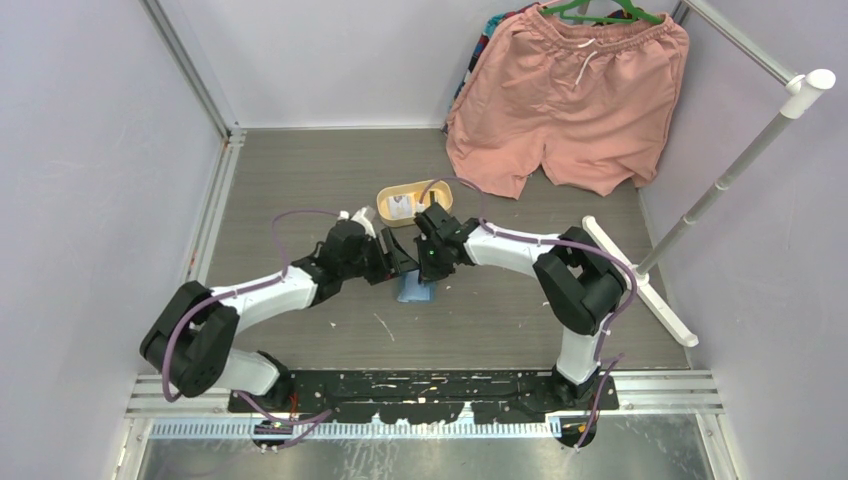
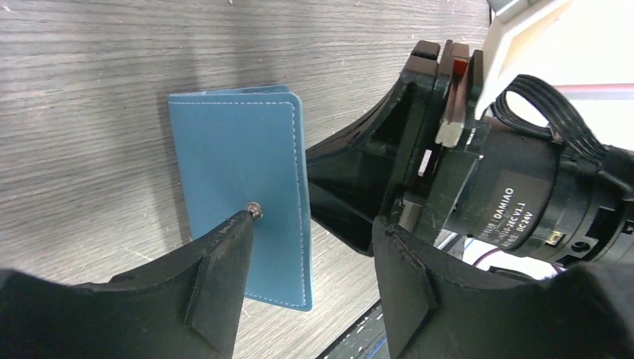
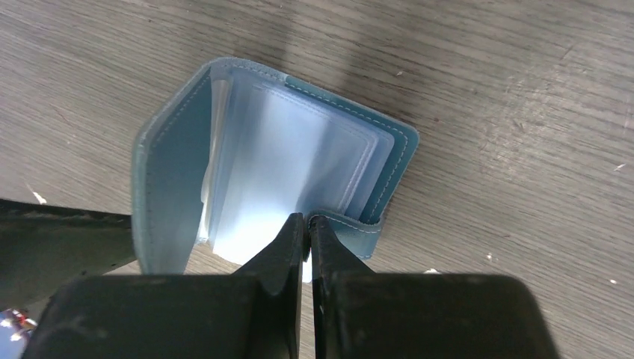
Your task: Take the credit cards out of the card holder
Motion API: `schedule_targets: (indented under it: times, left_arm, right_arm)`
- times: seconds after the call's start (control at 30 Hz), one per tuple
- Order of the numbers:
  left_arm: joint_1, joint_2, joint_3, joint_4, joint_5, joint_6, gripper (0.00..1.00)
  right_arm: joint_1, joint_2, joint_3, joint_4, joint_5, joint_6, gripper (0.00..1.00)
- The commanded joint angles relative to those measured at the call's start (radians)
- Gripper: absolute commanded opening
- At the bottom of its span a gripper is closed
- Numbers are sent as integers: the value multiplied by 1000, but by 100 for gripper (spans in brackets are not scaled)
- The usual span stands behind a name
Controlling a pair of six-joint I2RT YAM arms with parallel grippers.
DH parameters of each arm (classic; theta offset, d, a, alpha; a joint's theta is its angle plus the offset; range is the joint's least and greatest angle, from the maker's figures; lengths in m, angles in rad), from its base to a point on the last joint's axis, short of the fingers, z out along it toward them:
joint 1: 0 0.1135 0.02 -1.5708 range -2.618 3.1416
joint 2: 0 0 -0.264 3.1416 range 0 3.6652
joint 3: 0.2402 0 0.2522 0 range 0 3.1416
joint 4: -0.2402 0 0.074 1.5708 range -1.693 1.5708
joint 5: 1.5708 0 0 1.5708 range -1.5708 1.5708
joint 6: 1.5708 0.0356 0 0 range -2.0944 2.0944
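Black fingers of the right tool (image 3: 307, 224) stand pressed together with barely a slit between them, their tips at the near edge of the clear sleeves (image 3: 299, 157) inside the card holder (image 3: 172, 172). Whether a thin card is caught between the tips cannot be told from the wrist view. The left tool (image 2: 314, 224) is spread wide and carries nothing. One fingertip (image 2: 243, 224) hovers above the outer cover near the small metal stud (image 2: 256, 210), while the other finger stands apart on the far side of the right tool's body.

The card holder lies on the grey wood-grain worktop (image 3: 486, 90), between the two tools, one flap tilted up so the sleeves fan open. Any credit cards inside show only as pale edges among the plastic — too blurred to count. Beyond the tools sits a yellow tray (image 1: 385, 200) with a whitish card (image 1: 402, 207) lying in it.

The step in hand looks like the pull on a card out of a sleeve, with at least one card seemingly already out. The next move calls for a straight draw along the sleeve's opening, then a carry to the tray.
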State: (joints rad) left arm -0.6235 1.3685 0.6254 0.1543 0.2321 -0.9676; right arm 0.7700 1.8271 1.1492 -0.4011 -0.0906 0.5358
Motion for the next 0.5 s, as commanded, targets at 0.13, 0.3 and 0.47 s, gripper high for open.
schedule_targets:
  times: [0.13, 0.3, 0.47]
  left_arm:
    - [-35, 74, 99, 114, 13, -24, 62]
    - [-39, 118, 100, 114, -6, -58, 62]
    - [-56, 149, 115, 58, -52, -54, 62]
  right_arm:
    - [-37, -68, -129, 160, -75, 94, 1]
    - [-102, -144, -242, 269, -115, 159, 1]
    - [-153, -231, -324, 309, -105, 178, 1]
